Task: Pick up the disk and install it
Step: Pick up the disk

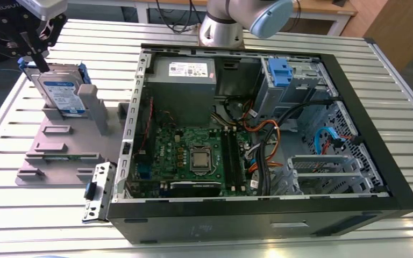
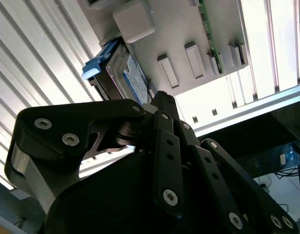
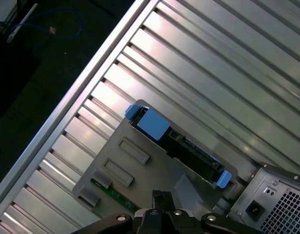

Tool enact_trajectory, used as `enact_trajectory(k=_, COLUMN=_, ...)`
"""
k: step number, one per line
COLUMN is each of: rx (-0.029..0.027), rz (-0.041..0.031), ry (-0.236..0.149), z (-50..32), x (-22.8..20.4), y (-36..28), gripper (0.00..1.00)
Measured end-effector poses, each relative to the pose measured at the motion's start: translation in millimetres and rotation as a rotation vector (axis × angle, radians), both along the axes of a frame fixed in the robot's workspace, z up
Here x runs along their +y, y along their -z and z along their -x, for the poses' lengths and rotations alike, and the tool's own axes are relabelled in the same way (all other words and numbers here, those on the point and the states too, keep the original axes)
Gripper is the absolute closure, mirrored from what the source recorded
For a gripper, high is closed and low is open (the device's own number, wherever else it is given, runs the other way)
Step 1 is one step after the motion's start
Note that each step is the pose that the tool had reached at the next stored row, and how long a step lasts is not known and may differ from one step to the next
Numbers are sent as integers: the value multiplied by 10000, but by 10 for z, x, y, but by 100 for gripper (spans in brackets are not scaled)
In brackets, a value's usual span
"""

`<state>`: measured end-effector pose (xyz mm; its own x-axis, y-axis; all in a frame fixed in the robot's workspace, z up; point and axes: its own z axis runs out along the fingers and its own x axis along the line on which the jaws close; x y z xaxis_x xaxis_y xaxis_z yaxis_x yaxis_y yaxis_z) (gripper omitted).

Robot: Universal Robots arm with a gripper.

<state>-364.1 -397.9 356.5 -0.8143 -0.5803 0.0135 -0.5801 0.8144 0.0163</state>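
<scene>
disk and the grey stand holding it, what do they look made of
The disk looks like silver-grey metal, going by its dull sheen. Its blue rails look like moulded plastic, with a smooth, even colour. The grey stand seems to be matte plastic: uniform colour, blocky shapes, no shine.

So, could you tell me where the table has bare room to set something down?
Bare slatted aluminium table lies to the exterior view's right of the open black computer case and along the near edge by the grey fixture plate. Crowded: inside the case, and at the plate, where the black claw is at the blue-railed silver disk.
</scene>
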Motion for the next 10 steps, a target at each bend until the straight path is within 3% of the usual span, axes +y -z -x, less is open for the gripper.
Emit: enact_trajectory(k=10, rx=0, rz=0, ry=-58, z=0, x=0, y=0, gripper=89)
